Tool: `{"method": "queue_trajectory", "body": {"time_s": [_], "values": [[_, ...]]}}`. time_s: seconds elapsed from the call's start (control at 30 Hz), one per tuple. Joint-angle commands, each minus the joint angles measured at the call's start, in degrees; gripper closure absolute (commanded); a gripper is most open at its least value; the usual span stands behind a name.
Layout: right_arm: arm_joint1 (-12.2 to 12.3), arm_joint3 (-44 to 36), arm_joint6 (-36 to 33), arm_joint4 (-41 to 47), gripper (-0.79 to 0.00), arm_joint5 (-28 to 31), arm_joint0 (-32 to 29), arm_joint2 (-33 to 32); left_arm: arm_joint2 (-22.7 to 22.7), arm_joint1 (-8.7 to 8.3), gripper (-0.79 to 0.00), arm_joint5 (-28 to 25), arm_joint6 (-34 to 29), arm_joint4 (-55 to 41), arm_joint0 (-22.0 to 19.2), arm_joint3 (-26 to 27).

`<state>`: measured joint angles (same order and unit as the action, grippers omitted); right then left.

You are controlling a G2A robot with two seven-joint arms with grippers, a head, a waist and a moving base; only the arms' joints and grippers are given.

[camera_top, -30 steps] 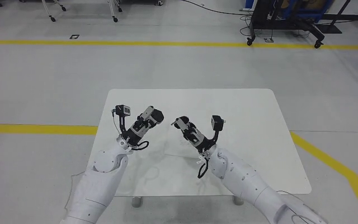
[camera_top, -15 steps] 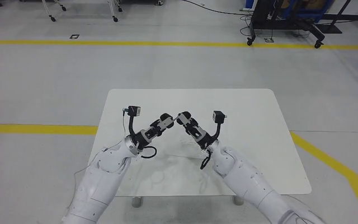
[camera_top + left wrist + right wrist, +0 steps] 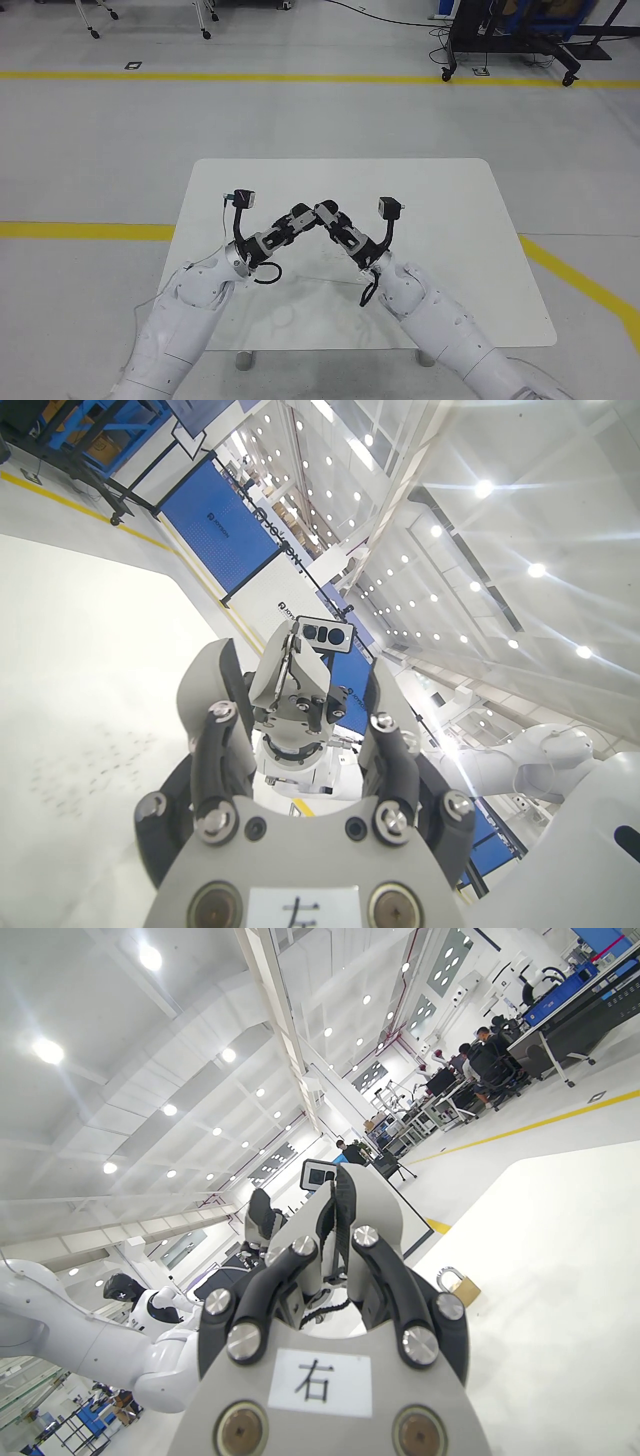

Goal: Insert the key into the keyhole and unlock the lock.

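Fingers (image 3: 210,685): L gripper (image 3: 302,665) spread wide, R gripper (image 3: 341,1180) pinched, contents unclear.

Single-character labels (image 3: 302,909) beneath both jaws

My left gripper (image 3: 301,214) and right gripper (image 3: 323,209) face each other, tips close together, above the middle of the table (image 3: 450,200). The padlock (image 3: 457,1284) lies on the table in my right wrist view.
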<state>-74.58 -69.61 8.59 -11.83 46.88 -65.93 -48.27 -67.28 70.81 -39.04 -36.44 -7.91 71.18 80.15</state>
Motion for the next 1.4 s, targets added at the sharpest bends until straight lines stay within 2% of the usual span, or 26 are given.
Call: {"method": "queue_trajectory", "body": {"time_s": [0.0, 0.03, 0.13, 0.37, 0.47, 0.63, 0.7, 0.73, 0.77, 1.1, 1.13, 1.17, 1.37], "values": [[-0.09, 0.21, -0.44, 0.07, 0.000, 0.00, 0.03, -0.41, -0.04, -0.03, -0.206, 0.32, 0.59, 0.67, 0.02, -0.06], [-0.11, 0.22, -0.55, -0.01, 0.000, 0.01, -0.05, -0.67, -0.08, -0.04, -0.163, 0.49, 0.96, 0.91, 0.03, -0.12], [-0.11, -0.01, -0.85, -0.46, 0.000, 0.00, -0.54, -1.48, -0.08, -0.05, -0.114, 0.88, 1.78, 1.43, 0.02, -0.12], [-0.05, -0.91, -1.80, -0.95, 0.000, -0.23, -2.01, -3.24, 0.26, -0.06, -0.086, 1.21, 2.79, 2.53, -0.15, -0.24], [-0.12, -1.20, -2.38, -0.80, 0.000, -0.29, -2.37, -3.58, 0.48, -0.07, -0.095, 1.35, 2.83, 3.10, -0.22, -0.21], [-0.39, -1.32, -3.52, -0.26, 0.000, -0.05, -2.48, -3.94, 0.77, -0.11, -0.179, 1.45, 3.17, 3.98, -0.21, -0.05], [-0.52, -1.09, -3.94, -0.13, 0.000, 0.00, -2.40, -3.98, 0.86, -0.13, -0.135, 1.29, 3.13, 4.04, -0.20, 0.01], [-0.58, -0.95, -4.15, -0.09, 0.000, 0.06, -2.36, -4.01, 0.87, -0.15, -0.040, 1.27, 3.14, 4.02, -0.20, 0.00], [-0.62, -0.86, -4.22, -0.01, 0.000, 0.09, -2.35, -4.05, 0.88, -0.16, 0.000, 1.27, 3.14, 4.06, -0.21, -0.01], [-1.07, -0.53, -4.96, -0.31, 0.000, 0.57, -2.69, -5.02, 1.12, -0.29, 0.000, 1.79, 3.60, 5.36, -0.26, 0.06], [-1.09, -0.57, -5.05, -0.60, -0.274, 0.57, -2.69, -5.15, 1.00, -0.32, 0.000, 1.98, 3.95, 5.82, -0.27, -0.05], [-1.12, -0.59, -4.99, -0.80, -0.785, 0.59, -2.76, -5.28, 0.90, -0.33, 0.000, 2.41, 4.47, 6.34, -0.25, -0.12], [-1.17, -0.57, -5.01, -0.57, -0.785, 0.56, -2.92, -5.32, 0.02, -0.29, 0.000, 3.67, 8.54, 6.56, 0.26, 0.01]]}}
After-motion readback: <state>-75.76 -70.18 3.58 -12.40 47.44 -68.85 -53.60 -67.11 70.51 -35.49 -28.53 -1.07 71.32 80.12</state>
